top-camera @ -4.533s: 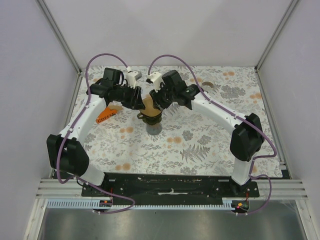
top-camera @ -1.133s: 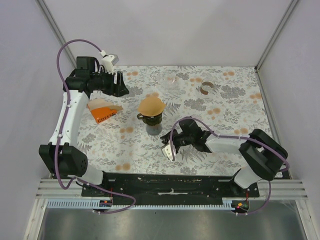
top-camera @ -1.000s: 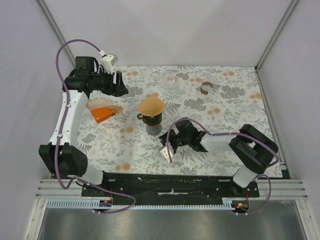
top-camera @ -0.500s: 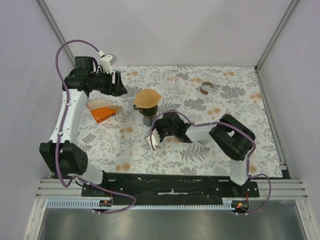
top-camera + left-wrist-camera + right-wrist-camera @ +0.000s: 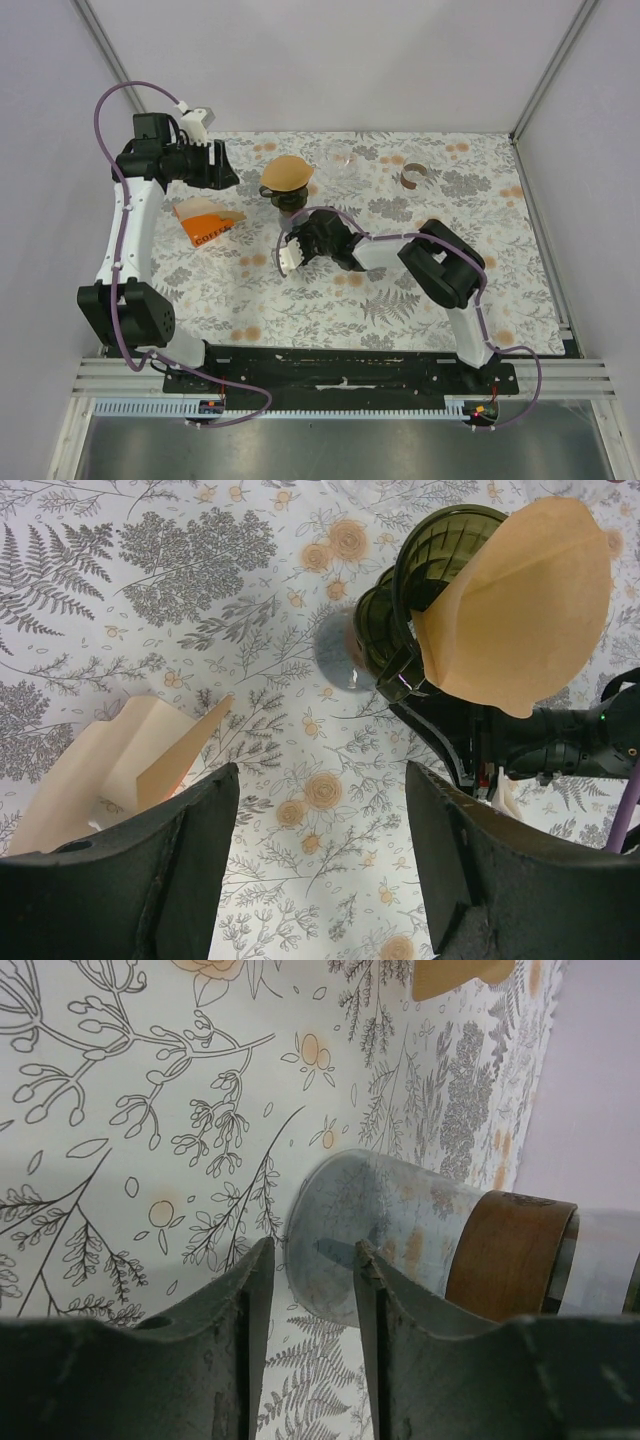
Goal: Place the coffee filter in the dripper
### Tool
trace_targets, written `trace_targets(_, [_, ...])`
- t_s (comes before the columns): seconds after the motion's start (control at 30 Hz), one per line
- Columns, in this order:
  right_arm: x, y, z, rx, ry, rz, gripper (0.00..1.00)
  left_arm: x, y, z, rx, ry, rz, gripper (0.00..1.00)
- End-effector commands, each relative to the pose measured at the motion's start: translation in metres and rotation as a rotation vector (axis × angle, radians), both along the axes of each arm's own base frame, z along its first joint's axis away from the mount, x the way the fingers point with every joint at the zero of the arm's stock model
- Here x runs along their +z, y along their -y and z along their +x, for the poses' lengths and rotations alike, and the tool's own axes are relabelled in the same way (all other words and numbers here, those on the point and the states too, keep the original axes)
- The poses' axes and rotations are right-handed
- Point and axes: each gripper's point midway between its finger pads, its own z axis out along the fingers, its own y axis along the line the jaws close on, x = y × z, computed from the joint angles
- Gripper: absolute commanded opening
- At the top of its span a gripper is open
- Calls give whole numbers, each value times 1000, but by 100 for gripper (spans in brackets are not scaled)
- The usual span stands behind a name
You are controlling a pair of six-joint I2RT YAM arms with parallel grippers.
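Observation:
The brown paper filter [image 5: 287,172] lies tilted over the mouth of the dark green dripper [image 5: 280,197], overhanging one side; both show in the left wrist view, filter [image 5: 520,600] and dripper [image 5: 440,550]. The dripper stands on a glass carafe [image 5: 390,1220] with a brown collar [image 5: 505,1255]. My right gripper [image 5: 303,218] lies low on the table, rolled sideways. It is slightly open, its tips [image 5: 312,1250] right by the carafe's base, with nothing held. My left gripper [image 5: 228,172] is open and empty [image 5: 320,880], up and left of the dripper.
An orange packet of filters [image 5: 205,228] lies on the flowered cloth left of the dripper, also in the left wrist view [image 5: 110,770]. A small clear glass piece [image 5: 343,160] and a brown ring [image 5: 413,175] sit at the back. Frame posts stand at the corners.
My right arm has come down low, to the carafe's base. The carafe, dripper and filter have shifted slightly toward the back. My left gripper has drawn back leftward.

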Motion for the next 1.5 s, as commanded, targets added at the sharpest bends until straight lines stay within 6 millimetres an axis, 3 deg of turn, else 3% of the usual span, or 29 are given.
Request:
trace_targets(0.0, [33, 0, -9, 6, -27, 62, 48, 20, -6, 6, 15, 66, 11, 74])
trace_targets(0.17, [62, 19, -53, 77, -114, 95, 69, 16, -9, 8, 22, 54, 6, 74])
trace_targets(0.27, [81, 33, -82, 92, -210, 121, 95, 16, -12, 9, 31, 54, 9, 74])
trace_targets(0.33, [97, 44, -94, 61, -255, 152, 98, 17, -13, 9, 33, 58, 10, 74])
trace_targets(0.43, [137, 67, -98, -60, -330, 267, 98, 17, -17, 9, 44, 59, 16, 74])
trace_targets(0.6, [212, 134, -67, -294, -490, 556, 98, 15, -19, 9, 56, 55, 15, 74])
trace_targets(0.67, [232, 169, -41, -448, -504, 672, 98, 11, -19, 9, 62, 45, 9, 74])
trace_targets(0.73, [240, 207, -12, -632, -474, 746, 98, 9, -20, 10, 71, 39, 12, 74])
trace_targets(0.83, [248, 259, 25, -878, -474, 839, 98, 7, -26, 8, 95, 38, 40, 74])
trace_targets(0.93, [236, 312, 56, -1121, -522, 913, 98, 6, -29, 6, 104, 42, 58, 74])
trace_targets(1.03, [228, 348, 78, -1269, -583, 989, 98, 2, -31, 3, 100, 39, 71, 74])
trace_targets(1.2, [205, 381, 108, -1437, -577, 959, 97, 0, -33, 0, 107, 40, 89, 74])
trace_targets(1.47, [179, 397, 127, -1518, -662, 892, 93, 0, -38, -3, 122, 47, 112, 74])
